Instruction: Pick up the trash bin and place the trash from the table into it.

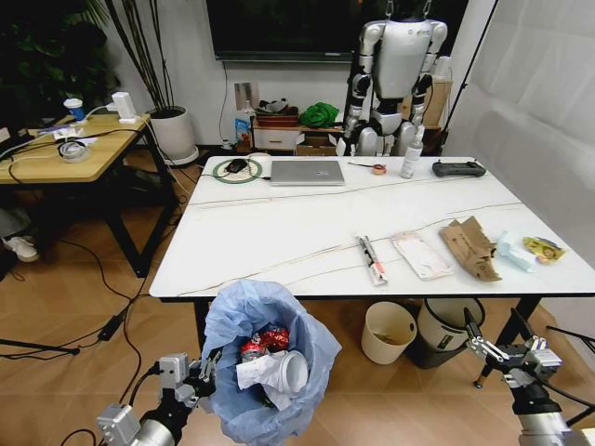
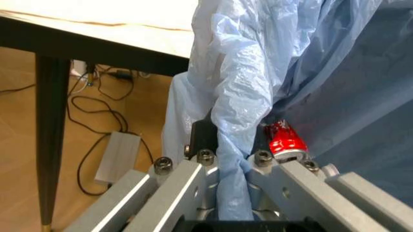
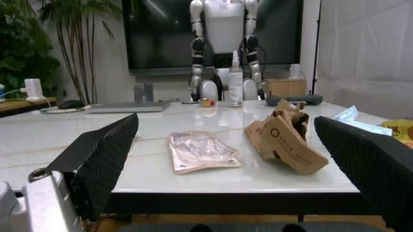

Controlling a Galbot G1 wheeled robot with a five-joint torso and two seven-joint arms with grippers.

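Trash bin (image 1: 265, 362) hangs below the table (image 1: 279, 232) edge, its bag pinched by left gripper (image 2: 232, 166). Right gripper (image 1: 507, 351) is low beside the table, fingers wide apart.

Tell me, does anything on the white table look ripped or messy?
Yes. Torn brown cardboard lies crumpled near the table's front edge, beside clear plastic packaging. A yellow wrapper sits at the far right. They look like litter.

left gripper (image 1: 206, 370): low at the robot's front-left, fingers pinched tight
right gripper (image 1: 502, 350): low front-right, fingers spread wide, holding nothing
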